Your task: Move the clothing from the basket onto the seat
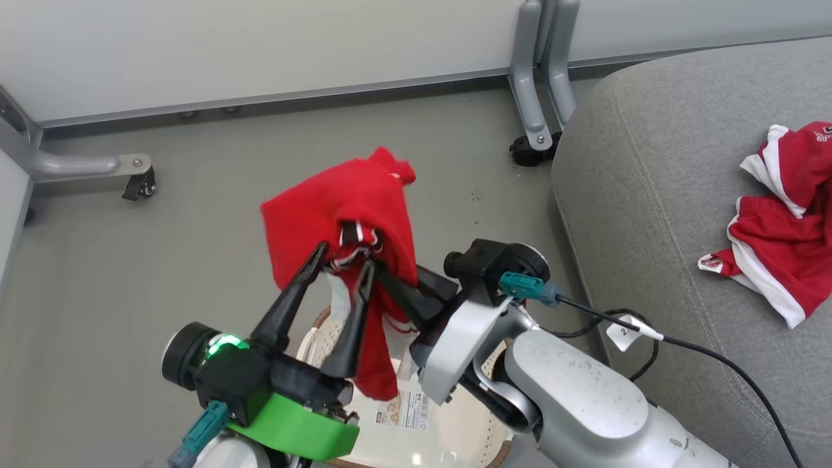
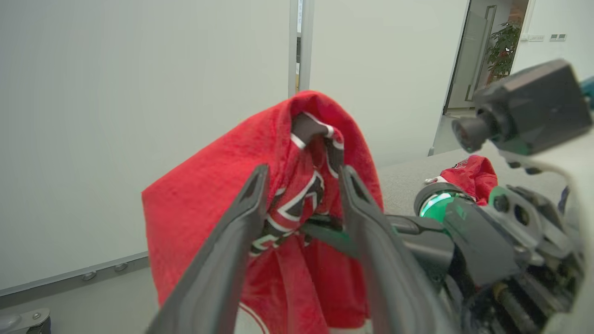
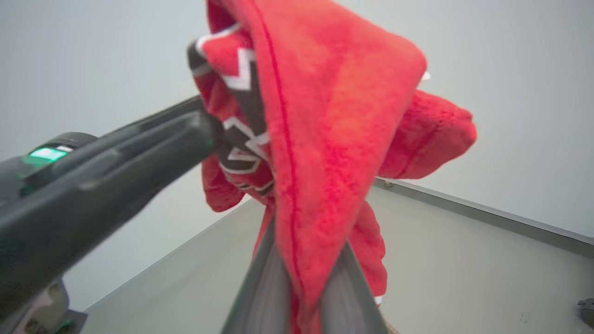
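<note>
Above the basket [image 1: 320, 344], down at six o'clock from where the robot's head looks, a red garment [image 1: 338, 201] hangs in the air, clear of the brown rim, its lower tail dangling over the basket's inside. The right gripper [image 1: 396, 286] comes in from four o'clock and is clenched on a fold of it; its wrist view shows red cloth pinched tight between the two fingers. The left gripper [image 1: 343, 257], reaching up from seven o'clock, has its jaws spread. Black-and-white lettering bunches between them, and I cannot tell whether either finger touches the cloth. Over at three o'clock sits the grey seat [image 1: 650, 195], and on it, toward its right edge, striped clothing [image 1: 786, 221] lies crumpled, well apart from the basket. Grey floor [image 1: 195, 227] stretches off toward twelve o'clock.
</note>
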You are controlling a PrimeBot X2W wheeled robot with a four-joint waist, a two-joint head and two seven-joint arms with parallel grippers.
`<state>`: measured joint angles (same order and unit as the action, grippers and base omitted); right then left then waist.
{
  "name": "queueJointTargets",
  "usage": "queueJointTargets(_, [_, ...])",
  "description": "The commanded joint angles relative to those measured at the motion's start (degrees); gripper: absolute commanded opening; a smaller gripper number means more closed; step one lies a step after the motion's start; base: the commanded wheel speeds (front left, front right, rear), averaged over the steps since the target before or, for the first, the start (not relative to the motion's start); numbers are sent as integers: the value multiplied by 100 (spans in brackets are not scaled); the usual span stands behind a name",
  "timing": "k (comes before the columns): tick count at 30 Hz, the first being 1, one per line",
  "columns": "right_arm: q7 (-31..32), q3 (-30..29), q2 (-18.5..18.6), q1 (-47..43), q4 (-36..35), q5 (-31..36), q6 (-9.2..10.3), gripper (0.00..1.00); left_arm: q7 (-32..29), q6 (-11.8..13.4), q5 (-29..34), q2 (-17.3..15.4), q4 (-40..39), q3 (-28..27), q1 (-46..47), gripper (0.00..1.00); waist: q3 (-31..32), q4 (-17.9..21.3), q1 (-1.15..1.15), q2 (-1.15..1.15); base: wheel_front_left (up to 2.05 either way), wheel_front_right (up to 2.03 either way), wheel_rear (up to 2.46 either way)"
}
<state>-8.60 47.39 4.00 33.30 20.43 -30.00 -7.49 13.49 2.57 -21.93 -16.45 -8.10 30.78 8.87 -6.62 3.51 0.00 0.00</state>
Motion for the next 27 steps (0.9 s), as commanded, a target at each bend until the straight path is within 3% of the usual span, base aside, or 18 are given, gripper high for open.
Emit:
queueJointTargets(1, [-41, -42, -10, 75, 32, 59, 0, 0, -26, -25, 37, -73, -5, 22, -33, 100, -9, -13, 0, 0, 0, 0, 0])
queueJointTargets(15, [-187, -369, -2, 136, 434, 378, 0, 0, -357, -53, 178, -523, -48, 326, -561, 100, 52, -177, 0, 0, 0, 0, 0])
queueJointTargets(27, [-235, -442, 10, -13, 610, 348, 0, 0, -392, 24, 146, -573, -4, 408, -728, 100, 159, -184, 0, 0, 0, 0, 0])
